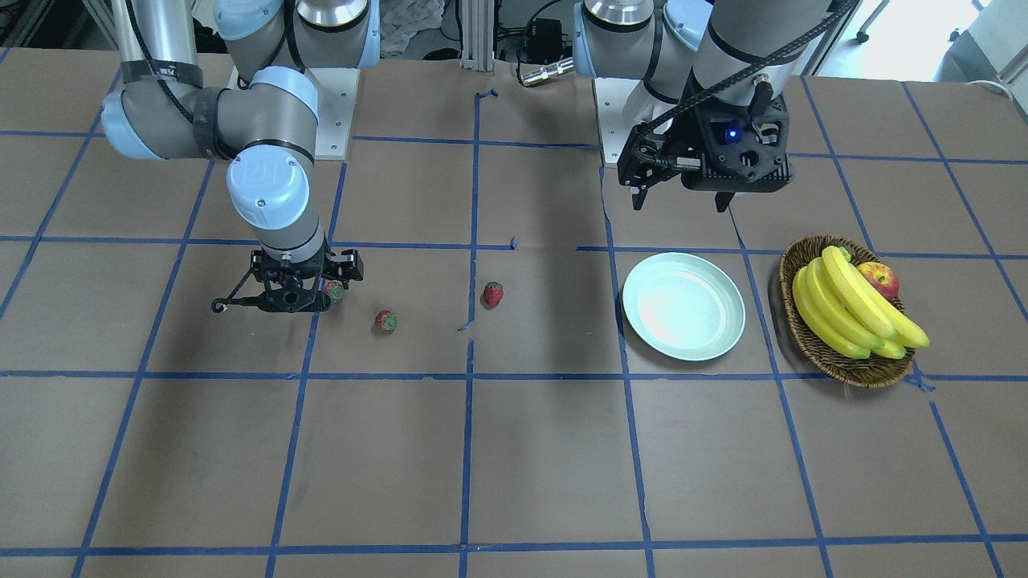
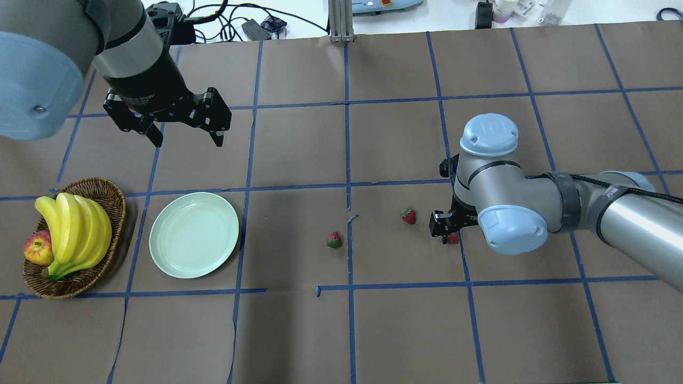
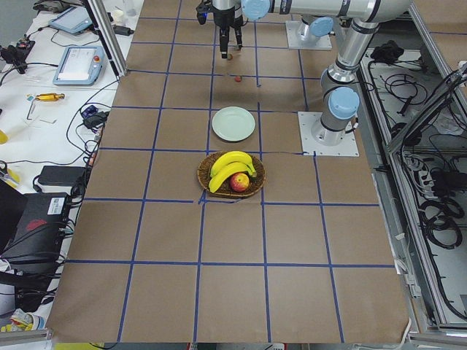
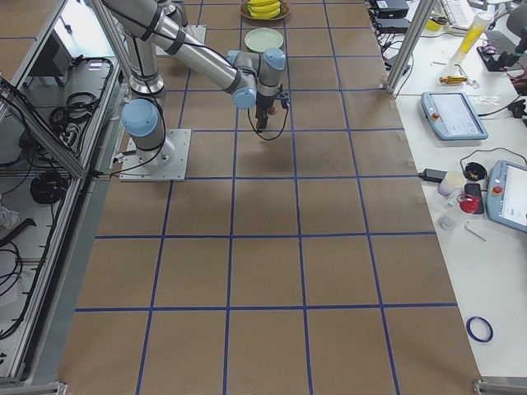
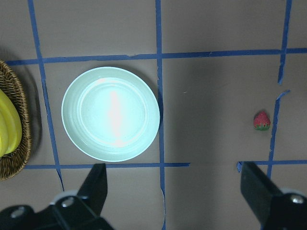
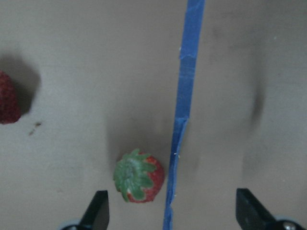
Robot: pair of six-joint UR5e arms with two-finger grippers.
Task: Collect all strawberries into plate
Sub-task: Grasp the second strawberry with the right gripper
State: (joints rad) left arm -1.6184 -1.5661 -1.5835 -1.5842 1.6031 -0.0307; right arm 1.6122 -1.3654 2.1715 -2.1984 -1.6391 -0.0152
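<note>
Three strawberries lie on the brown table: one near the centre line [image 2: 334,240] [image 1: 492,295], one further right [image 2: 408,215] [image 1: 385,321], and one [image 2: 453,238] [image 1: 334,291] partly hidden under my right gripper [image 2: 445,230]. In the right wrist view that berry [image 6: 139,176] sits on the table between the open fingers of the right gripper [image 6: 173,211], nearer the left one and untouched. The mint-green plate [image 2: 193,235] [image 1: 683,306] [image 5: 111,113] holds nothing. My left gripper [image 2: 184,136] [image 1: 681,201] hangs open and empty, high beyond the plate.
A wicker basket [image 2: 114,200] [image 1: 795,257] with bananas [image 2: 74,229] and an apple [image 2: 38,249] stands just left of the plate. Blue tape lines cross the table. A second strawberry [image 6: 8,98] shows at the right wrist view's left edge.
</note>
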